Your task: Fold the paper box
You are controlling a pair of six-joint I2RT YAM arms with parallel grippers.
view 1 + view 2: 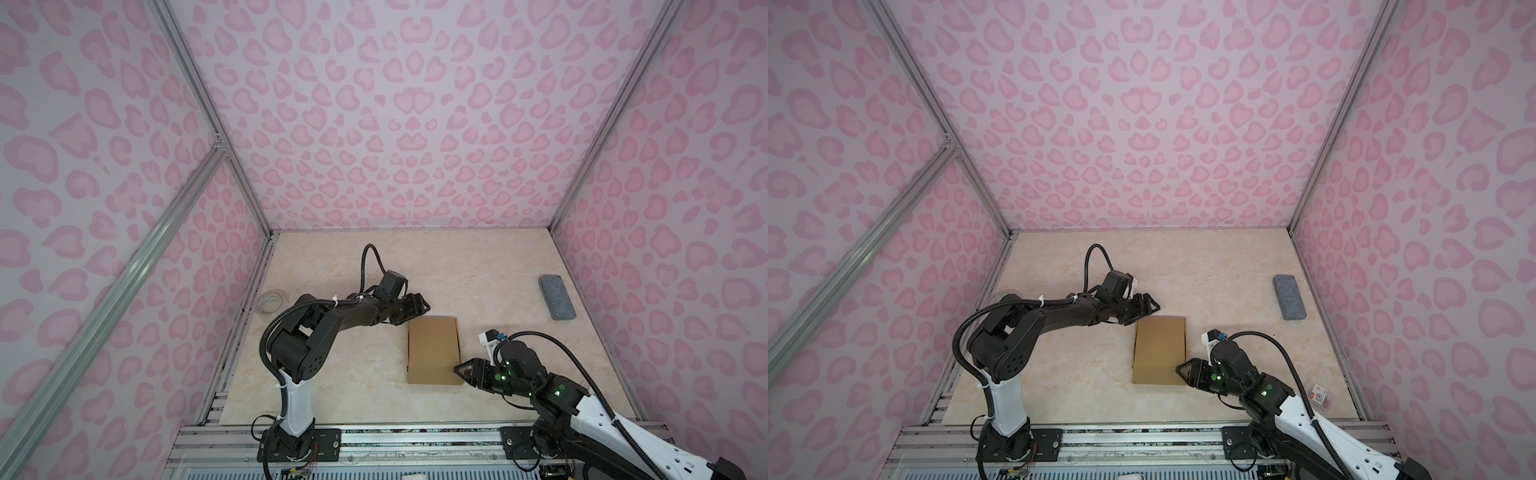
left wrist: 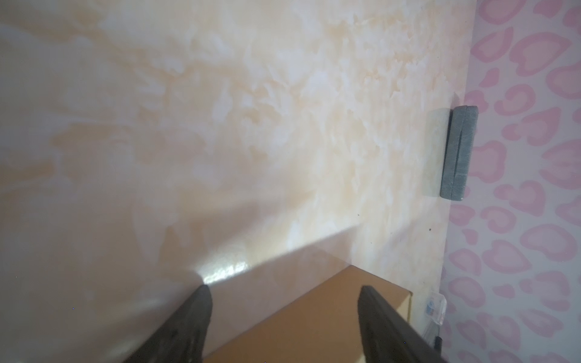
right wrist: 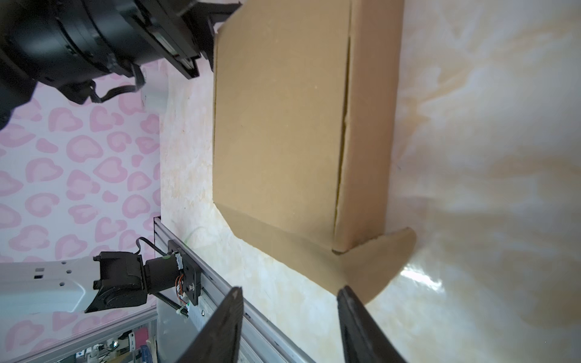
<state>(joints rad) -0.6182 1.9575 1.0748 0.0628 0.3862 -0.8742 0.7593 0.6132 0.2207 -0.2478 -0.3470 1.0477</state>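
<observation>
right pincer (image 1: pixel 458 371), left pincer (image 1: pixel 426 304) gape by the paper box (image 1: pixel 432 349); grey block (image 1: pixel 557 297) well apart.

Ahead of the left hand (image 1: pixel 420 306) the counter (image 1: pixel 353 374) lies bare as far as the grey block (image 1: pixel 557 297) by the side wall (image 1: pixel 665 291). The paper box (image 1: pixel 432 353) sits just beneath and beside its spread fingers, closing off any low pass there. The right hand (image 1: pixel 460 370), fingers apart with nothing between them, has the box's near corner and a splayed flap (image 3: pixel 377 267) directly in front. It has open counter on its outer side, and the left arm (image 1: pixel 332 320) crosses beyond the box's far end.
</observation>
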